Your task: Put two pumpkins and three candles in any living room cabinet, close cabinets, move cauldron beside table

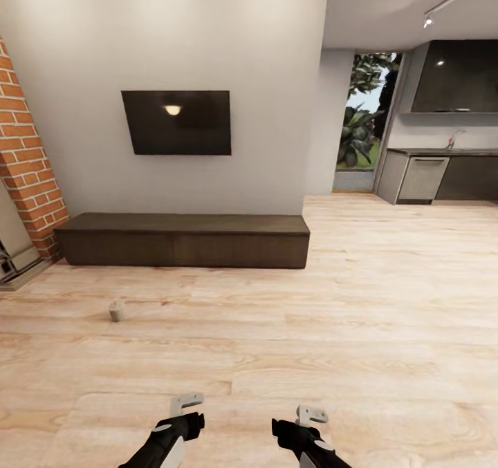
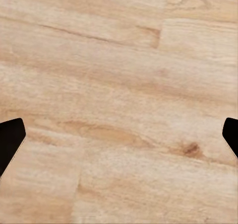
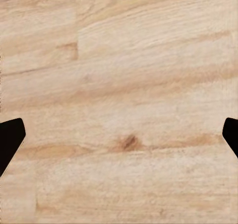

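The long, low, dark-brown cabinet [image 1: 183,241] stands against the white wall ahead, its front panels flush and shut. A small beige cylinder that looks like a candle [image 1: 117,310] stands upright on the wood floor in front of the cabinet's left half. My left gripper [image 1: 185,406] and right gripper [image 1: 311,414] hang low over the floor at the near edge, far from both. In the wrist views the left gripper [image 2: 119,139] and right gripper [image 3: 119,139] are open, with bare planks between the fingertips. The pumpkins, the cauldron and the table are out of view.
A dark TV [image 1: 176,122] hangs on the wall above the cabinet. A brick column [image 1: 28,171] rises at the left. A kitchen with dark cupboards [image 1: 443,174] and a glazed doorway [image 1: 360,129] lies at the back right. Wood floor [image 1: 360,330] stretches between.
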